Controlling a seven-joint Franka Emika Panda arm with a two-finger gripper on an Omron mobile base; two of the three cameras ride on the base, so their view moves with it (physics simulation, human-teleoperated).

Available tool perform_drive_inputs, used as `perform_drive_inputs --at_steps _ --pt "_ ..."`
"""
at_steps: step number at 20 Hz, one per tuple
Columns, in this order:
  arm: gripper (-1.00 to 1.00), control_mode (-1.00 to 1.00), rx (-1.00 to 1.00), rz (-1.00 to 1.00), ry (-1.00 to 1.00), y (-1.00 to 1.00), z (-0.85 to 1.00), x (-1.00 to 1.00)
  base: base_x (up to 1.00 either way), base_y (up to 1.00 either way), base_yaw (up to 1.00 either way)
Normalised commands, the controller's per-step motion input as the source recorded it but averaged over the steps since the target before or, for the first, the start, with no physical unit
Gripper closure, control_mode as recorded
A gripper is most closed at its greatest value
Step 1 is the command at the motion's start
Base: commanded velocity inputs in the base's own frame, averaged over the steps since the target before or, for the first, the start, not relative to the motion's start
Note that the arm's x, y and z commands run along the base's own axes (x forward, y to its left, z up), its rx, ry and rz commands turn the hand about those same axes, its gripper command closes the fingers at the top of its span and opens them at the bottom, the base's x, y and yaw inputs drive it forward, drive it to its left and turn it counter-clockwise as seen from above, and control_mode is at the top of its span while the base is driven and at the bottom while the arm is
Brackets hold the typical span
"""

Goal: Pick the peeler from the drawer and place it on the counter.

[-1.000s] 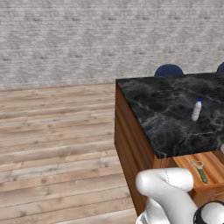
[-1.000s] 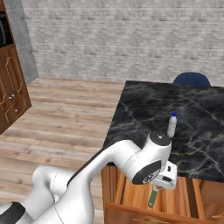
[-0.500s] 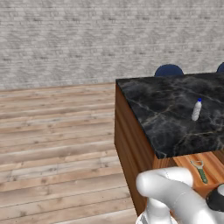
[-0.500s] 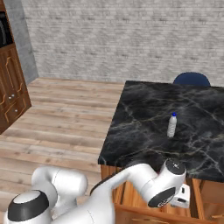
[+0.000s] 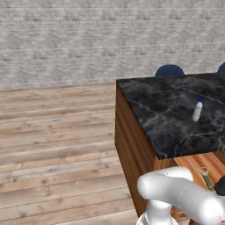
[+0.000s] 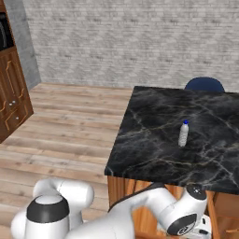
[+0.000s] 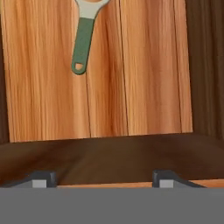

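The peeler [image 7: 82, 41] lies flat on the floor of the open drawer [image 7: 144, 70], its green handle pointing toward me and its silvery head cut off by the top edge of the hand view. My gripper [image 7: 105, 180] hangs over the drawer's near dark wall, open, with both fingertips [image 7: 41, 178] wide apart and nothing between them. From the left base view the peeler [image 5: 204, 175] rests in the drawer [image 5: 211, 161] just below the black marble counter [image 5: 171, 114], partly behind my arm.
A white bottle with a blue cap [image 5: 197, 110] stands on the counter [image 6: 154, 140], and the same bottle [image 6: 184, 133] appears near the slab's middle. Blue chair backs [image 5: 169, 70] rise behind it. Wooden floor spreads to the left; tall brown cabinets [image 6: 11, 102] stand far left.
My arm has swung down and to the right, bringing the hand low over the drawer. The peeler has shifted slightly toward me with the drawer; the bottle has not moved.
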Motion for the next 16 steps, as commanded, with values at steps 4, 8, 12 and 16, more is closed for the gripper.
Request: perform_drive_inputs --at_steps 4,8,12,16 --pt "-1.0 -1.0 0.0 0.01 0.49 0.23 -0.12 -1.0 0.0 0.0 0.0" --pt "-1.0 -1.0 0.0 0.01 -0.16 -0.03 0.6 -0.15 0.0 0.0 0.0" --pt "-1.0 -1.0 0.0 -0.02 -0.1 -0.05 0.71 0.88 0.0 0.0 0.0" --pt "-1.0 -1.0 -0.01 -0.03 -0.04 0.0 0.05 0.97 0.0 0.0 0.0"
